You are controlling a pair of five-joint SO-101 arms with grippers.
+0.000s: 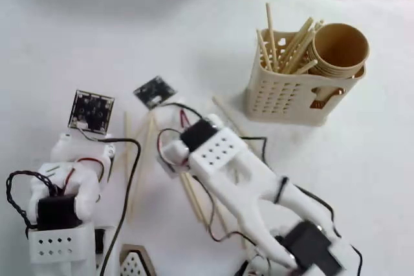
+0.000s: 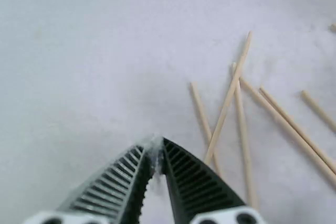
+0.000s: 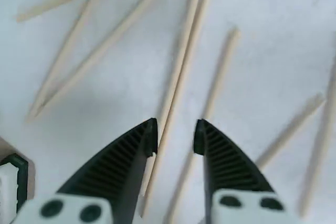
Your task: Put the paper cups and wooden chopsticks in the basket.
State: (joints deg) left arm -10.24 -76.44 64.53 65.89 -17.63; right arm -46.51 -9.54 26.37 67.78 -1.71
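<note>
Table: white top (image 1: 77, 37) carrying both arms, the loose sticks and the basket.
Right gripper (image 3: 175, 132): released, jaws parted, hanging low over the table with its tips to either side of a pair of sticks.
Chopstick pair (image 3: 181, 72): two wooden sticks lying side by side, running from the gap between the right gripper's tips straight out ahead of it.
Scattered chopsticks (image 3: 79, 61): flat on the table ahead of the right gripper, fanned out to both sides of the pair, some crossing.
Left gripper (image 2: 156, 148): clenched, tips meeting, over bare table.
Nearby chopsticks (image 2: 226, 103): several, some crossed, ahead of the left gripper and off to one side, apart from its tips.
Basket (image 1: 284, 98): cream, perforated, well beyond the right gripper and farther still from the left gripper.
Paper cups (image 1: 339, 46): nested stack standing in one end of the basket.
Basket chopsticks (image 1: 284, 43): bundle leaning upright in the basket, just beside the paper cups.
</note>
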